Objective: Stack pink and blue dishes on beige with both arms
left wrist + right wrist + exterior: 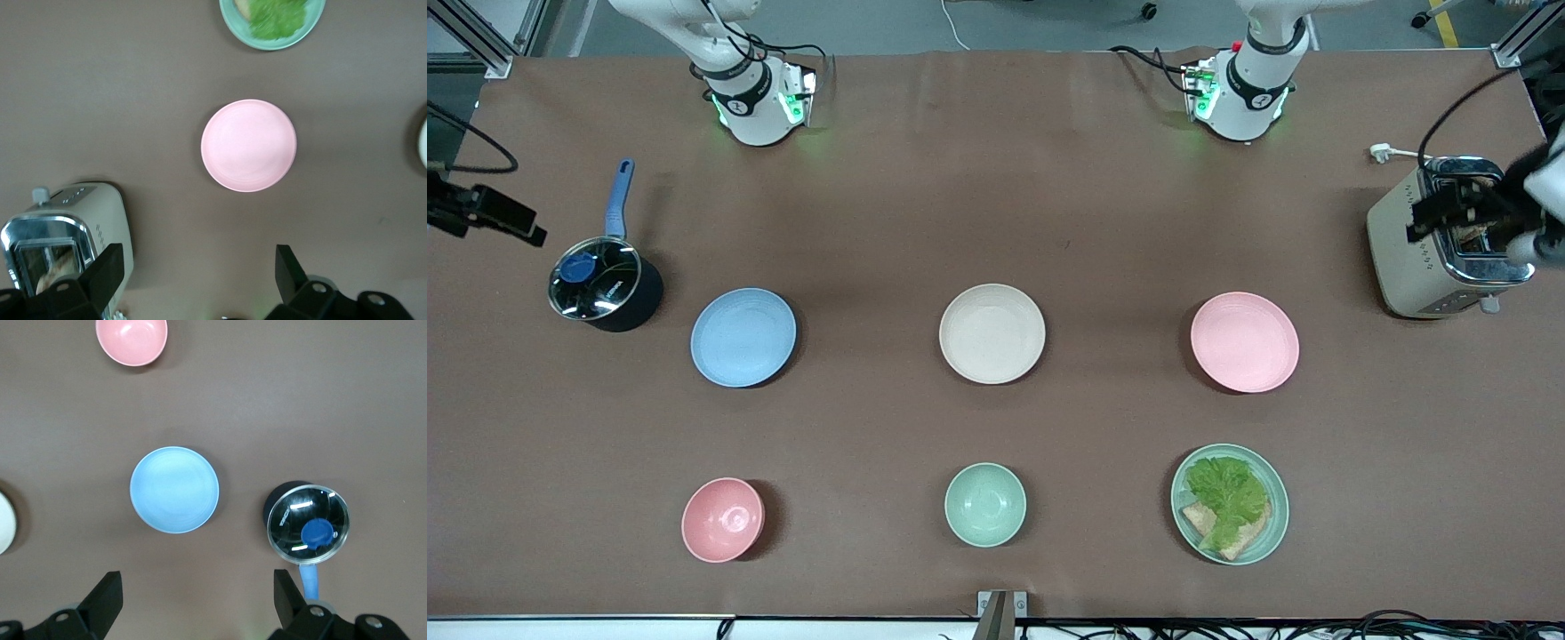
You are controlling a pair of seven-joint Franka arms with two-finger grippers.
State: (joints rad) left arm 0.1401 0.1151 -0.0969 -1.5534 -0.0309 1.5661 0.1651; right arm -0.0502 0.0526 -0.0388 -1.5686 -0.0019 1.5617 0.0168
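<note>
While hanging in the air at the right arm's end of the table, just off the saucepan (600, 284): right gripper (507, 218), fingers (107, 597) spread wide, nothing between them. Glass lid on the saucepan, blue handle pointing toward the robots' bases.

Next along, flat on the brown table (996, 178): blue plate (743, 337), bare, beside the saucepan and apart from it. Nearer the front camera than that: small pink bowl (722, 519).

At mid-table: beige plate (991, 333), bare, nothing stacked on it, well apart from both other plates. Nearer the camera: small mint-green bowl (984, 504).

Toward the left arm's end: pink plate (1244, 341), bare, in one row with blue and beige. Nearer the camera: green plate (1271, 537) with lettuce and bread.

Last, over the toaster (1432, 258): left gripper (1449, 209), up in the air, fingers (107, 267) wide apart, gripping nothing.
</note>
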